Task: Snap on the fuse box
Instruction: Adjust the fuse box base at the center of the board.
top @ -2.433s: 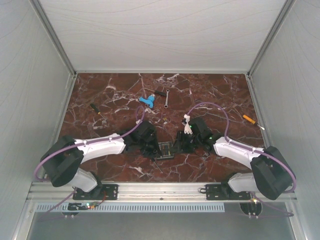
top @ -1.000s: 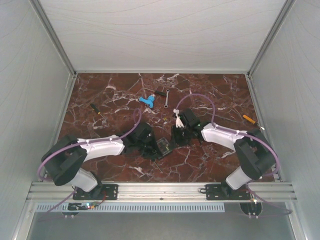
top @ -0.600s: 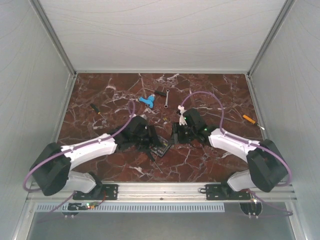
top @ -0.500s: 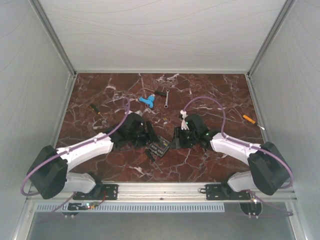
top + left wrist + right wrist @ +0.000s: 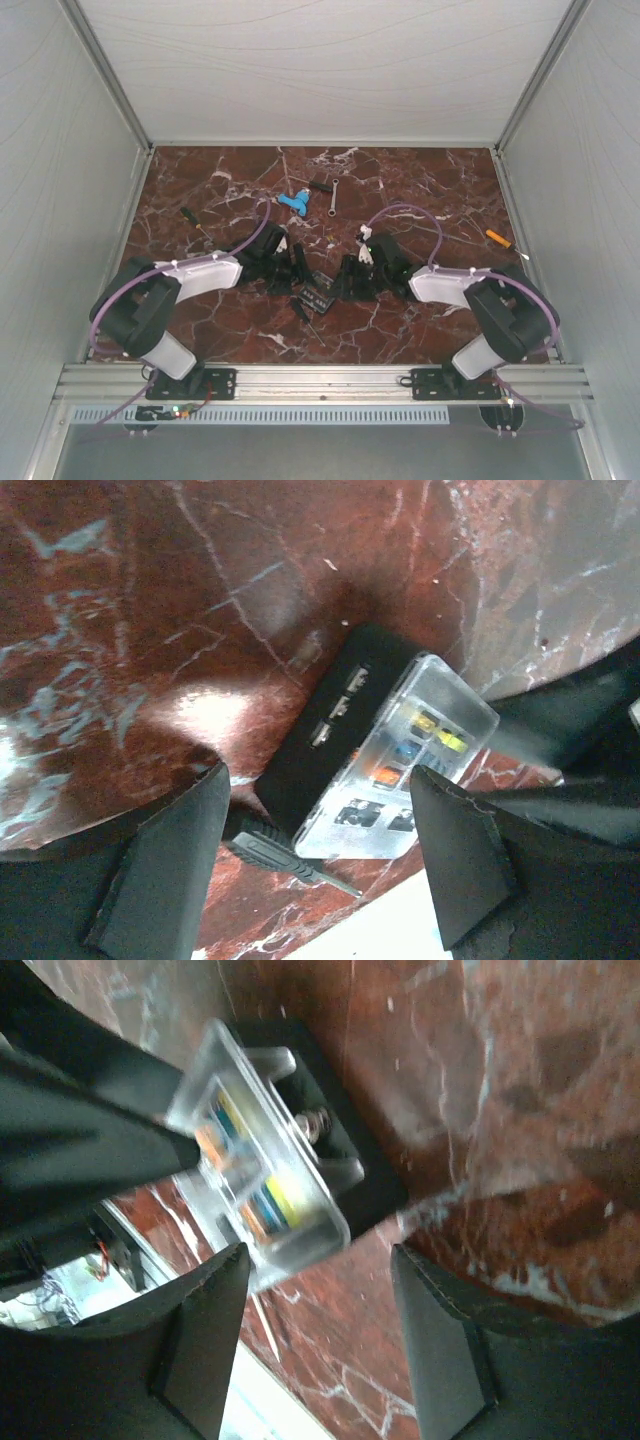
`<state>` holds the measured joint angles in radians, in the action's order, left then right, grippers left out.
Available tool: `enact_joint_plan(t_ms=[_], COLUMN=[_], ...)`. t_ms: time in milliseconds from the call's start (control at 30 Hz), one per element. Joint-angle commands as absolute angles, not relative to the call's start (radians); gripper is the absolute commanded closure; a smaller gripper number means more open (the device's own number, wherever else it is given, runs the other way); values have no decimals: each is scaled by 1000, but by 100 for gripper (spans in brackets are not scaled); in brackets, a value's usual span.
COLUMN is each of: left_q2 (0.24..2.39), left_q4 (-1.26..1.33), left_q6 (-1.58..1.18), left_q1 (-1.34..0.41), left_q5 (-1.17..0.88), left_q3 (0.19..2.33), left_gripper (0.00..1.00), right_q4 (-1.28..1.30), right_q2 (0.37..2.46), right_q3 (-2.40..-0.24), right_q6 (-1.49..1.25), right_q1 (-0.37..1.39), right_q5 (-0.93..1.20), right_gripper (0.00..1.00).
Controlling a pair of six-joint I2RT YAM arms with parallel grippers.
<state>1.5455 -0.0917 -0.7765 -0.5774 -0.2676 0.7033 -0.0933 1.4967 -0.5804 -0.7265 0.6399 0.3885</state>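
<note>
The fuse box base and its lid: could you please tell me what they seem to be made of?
Base: likely matte black plastic, dull with moulded slots. Lid: likely clear glossy plastic; coloured fuses show through, edges catch light.

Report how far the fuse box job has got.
Done: the clear lid sits on the fuse box, which lies on the table. In hand: nothing; the left gripper and right gripper stand open near it. Left: confirming the lid is fully snapped; I cannot tell.

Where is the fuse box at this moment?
In the top view the fuse box lies on the table near its front middle, between the left and right jaws.
</note>
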Motion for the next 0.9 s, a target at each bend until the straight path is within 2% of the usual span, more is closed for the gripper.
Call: enact_joint_plan(t_ms=[0,300,433,667,867], left_q2=[1550,1548,1528,1451,1542], left_q4=[20,135,173,100,128], left_q6=[-777,-866,-901,-920,-948], left_q1=[-573,-585,-596,-596,-614], left_q5=[-394,-466,-457,-330,-355], left_q3=[721,667,644,611,637], left_gripper=[27,26,25,21,23], right_q4=[-209,-123,-76,-51,-63], right_q2=[1588,1839,1860,1680,1494], right_q3=[-656,-986,-1044,-881,-688], right_q6=[-753,-650,-594,-557,-586], right_q1=[595,583,568,479,466], right_q5=[447,517,501,443,407], right_gripper=[44,41,38,36,33])
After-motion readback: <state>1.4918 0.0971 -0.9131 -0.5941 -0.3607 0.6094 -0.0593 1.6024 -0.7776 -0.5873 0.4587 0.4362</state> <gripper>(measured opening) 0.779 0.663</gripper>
